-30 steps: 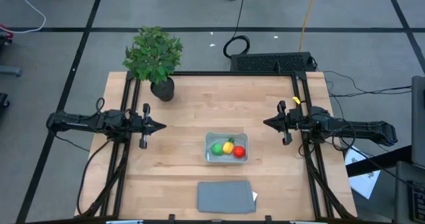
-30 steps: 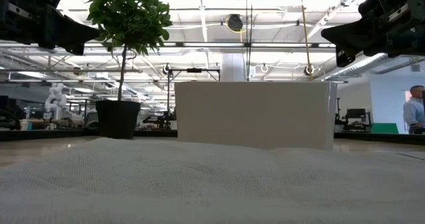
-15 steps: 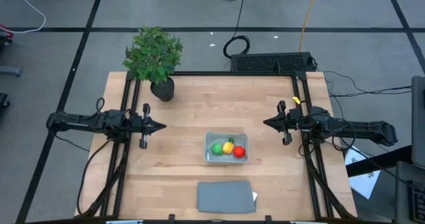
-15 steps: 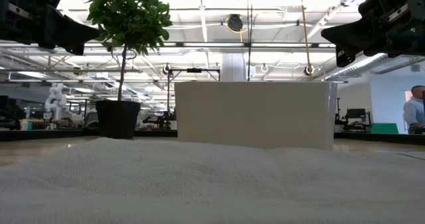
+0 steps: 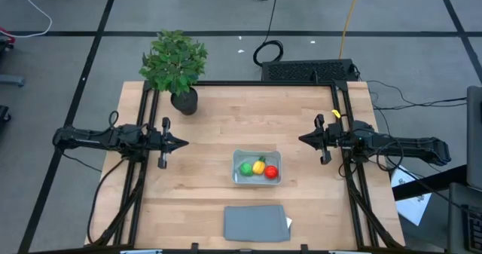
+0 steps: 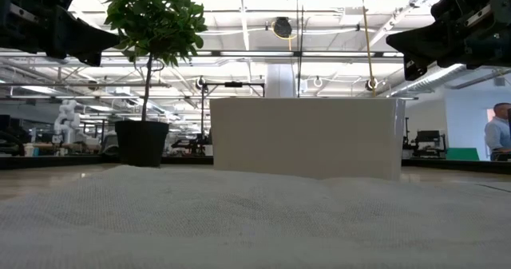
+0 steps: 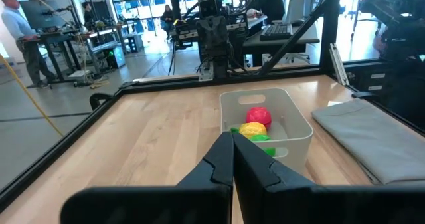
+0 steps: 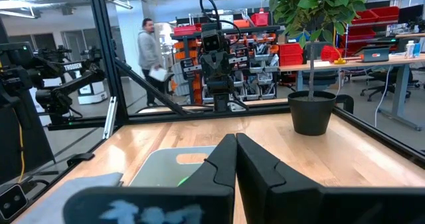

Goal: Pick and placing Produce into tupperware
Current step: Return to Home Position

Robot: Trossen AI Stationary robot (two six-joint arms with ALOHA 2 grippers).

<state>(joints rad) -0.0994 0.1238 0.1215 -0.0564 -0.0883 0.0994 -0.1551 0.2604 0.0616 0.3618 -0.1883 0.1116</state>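
The tupperware [image 5: 250,154] is seen just below the centre of the high view, on the wooden table [image 5: 226,118]. Three pieces of produce are lined up inside it: the green ball [image 5: 245,169] at left, the yellow one [image 5: 258,166] in the middle, the red ball [image 5: 271,171] at right. The left gripper [image 5: 183,142] is held at mid-left and the right gripper [image 5: 302,139] at mid-right. Both are well apart from the tupperware, with fingers pressed together around nothing. The grey cloth [image 5: 256,222] is seen below the tupperware, the potted plant [image 5: 175,62] at upper left.

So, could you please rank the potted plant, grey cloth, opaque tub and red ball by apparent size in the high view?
Leafy green potted plant (taller, so nearer the camera)
Flat grey rectangular cloth
Opaque bluish-grey plastic tub
Red toy ball
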